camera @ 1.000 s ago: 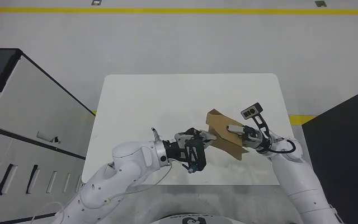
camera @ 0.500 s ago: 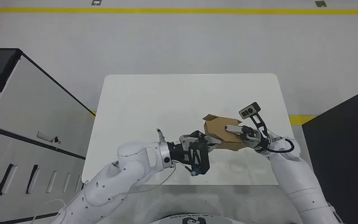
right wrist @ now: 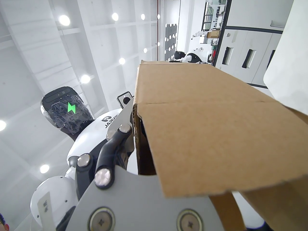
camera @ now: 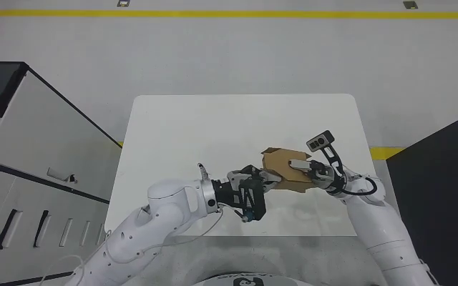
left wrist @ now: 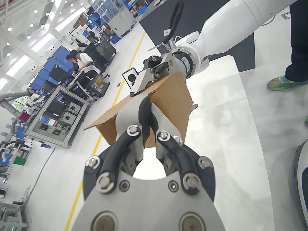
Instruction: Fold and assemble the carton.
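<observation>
Two hands hold one brown carton (camera: pixel 285 163) between them over the white bench (camera: pixel 215 129). The left hand (camera: pixel 266 180) is narrow, its fingers pinched onto a wall edge of the carton at the corner nearest it, black pad against the cardboard. The box body rises directly ahead of this hand and stands between it and the other arm. The right hand (camera: pixel 301 166) grips the opposite side, just across the carton. One finger (right wrist: pixel 124 118) lies outside a cardboard wall and a folded flap hides its partner, so the grip reads as closed on that wall. The carton is partly opened into a box shape and tilted, with a loose flap sticking out away from the left hand; whether its lower edge touches the bench cannot be told. Well behind the left hand's arm a grey cabinet (camera: pixel 43 136) stands beside the bench. A dark floor area (camera: pixel 429 179) lies behind the right hand's arm, and a yellow floor line (camera: pixel 229 13) runs far beyond both hands.
</observation>
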